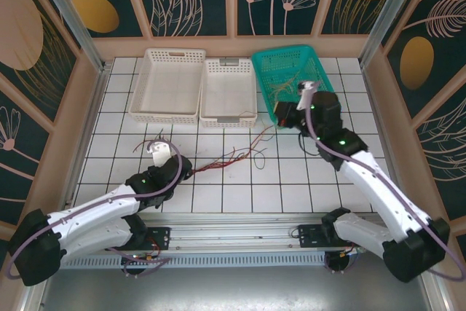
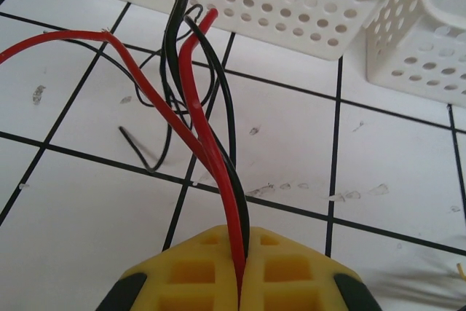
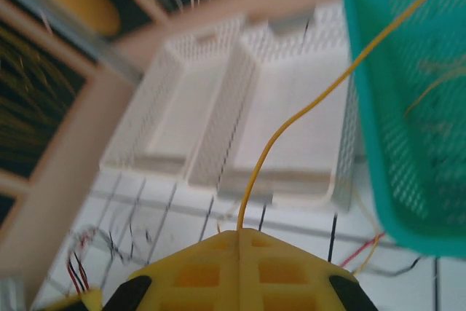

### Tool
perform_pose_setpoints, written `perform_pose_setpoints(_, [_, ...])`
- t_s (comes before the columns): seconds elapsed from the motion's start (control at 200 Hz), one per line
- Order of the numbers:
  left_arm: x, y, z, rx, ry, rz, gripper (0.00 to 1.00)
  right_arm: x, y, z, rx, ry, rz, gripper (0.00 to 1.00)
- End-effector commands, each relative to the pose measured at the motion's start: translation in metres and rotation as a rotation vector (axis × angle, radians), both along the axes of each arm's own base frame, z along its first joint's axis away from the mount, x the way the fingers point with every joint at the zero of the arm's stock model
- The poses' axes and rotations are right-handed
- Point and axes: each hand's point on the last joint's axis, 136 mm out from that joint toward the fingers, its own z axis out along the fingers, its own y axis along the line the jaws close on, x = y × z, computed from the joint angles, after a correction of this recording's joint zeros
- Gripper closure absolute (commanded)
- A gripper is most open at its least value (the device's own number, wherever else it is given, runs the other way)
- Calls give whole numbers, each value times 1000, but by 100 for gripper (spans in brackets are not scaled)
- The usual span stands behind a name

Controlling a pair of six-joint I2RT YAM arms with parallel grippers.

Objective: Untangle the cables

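Low over the white grid-lined tabletop (image 1: 240,194), near its left front: the left gripper (image 1: 162,152), yellow ribbed fingers (image 2: 193,253) pressed together on thin red and black wires (image 2: 200,118). Rising from that pinch, bending and fanning out toward the tiles in front of the large white perforated plastic basket (image 1: 173,85).

On the tiles just right of that gripper, a loose sprawl of more thin red, olive and black cables (image 1: 229,156), trailing toward the narrower white perforated basket (image 1: 228,96) and the teal mesh plastic basket (image 1: 285,54).

Raised over the teal basket's near left corner: the right gripper (image 1: 306,89), closed too, nipping one thin yellow wire (image 3: 291,121), arcing up and across toward the basket's rim.

Inside the teal basket, seemingly further yellowish strands (image 1: 280,92), too fine to count.
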Motion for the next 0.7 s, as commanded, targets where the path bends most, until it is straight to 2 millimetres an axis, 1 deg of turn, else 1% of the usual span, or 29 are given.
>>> perform_pose_setpoints(0.0, [7,-8,7,-6,-8,-12,100,3,-36,29,-62,-22,-170,100])
perform_pose_setpoints(0.05, [8,-9,8,-11,-11,-14,100,1,-41,24,-85,6,-194,100])
perform_pose_setpoints(0.095, [8,-10,10,-18,-18,-13,100,-1,-49,13,-105,41,-225,100])
perform_pose_setpoints(0.16, [9,-10,11,-19,-23,-14,100,-6,-61,-4,-132,78,-261,100])
perform_pose_setpoints(0.21, [10,-12,12,-26,-26,-20,100,-11,-67,-22,-145,110,-270,100])
perform_pose_setpoints(0.265, [11,-16,13,-32,-27,-33,100,-17,-65,-45,-144,153,-246,100])
perform_pose_setpoints(0.305, [12,-19,13,-33,-26,-45,100,-22,-59,-58,-131,177,-207,100])
perform_pose_setpoints(0.32, [13,-21,13,-33,-25,-49,100,-23,-58,-61,-125,178,-201,100])
perform_pose_setpoints(0.355, [14,-25,13,-32,-20,-66,100,-28,-49,-68,-88,188,-149,100])
perform_pose_setpoints(0.385, [16,-30,14,-38,-18,-81,100,-32,-41,-69,-50,176,-108,100])
perform_pose_setpoints(0.435, [19,-38,16,-44,-12,-106,90,-39,-30,-64,14,142,-44,100])
perform_pose_setpoints(0.51, [25,-54,23,-75,-24,-153,77,-44,-20,-57,67,107,18,100])
perform_pose_setpoints(0.596, [35,-75,36,-109,-45,-207,59,-46,-6,-60,93,126,91,100])
perform_pose_setpoints(0.621, [38,-82,41,-117,-48,-223,56,-47,-2,-61,102,134,114,100])
perform_pose_setpoints(0.671, [45,-97,46,-128,-46,-253,54,-48,6,-67,128,158,153,100])
perform_pose_setpoints(0.696, [49,-105,48,-136,-43,-270,52,-49,10,-70,146,174,169,100])
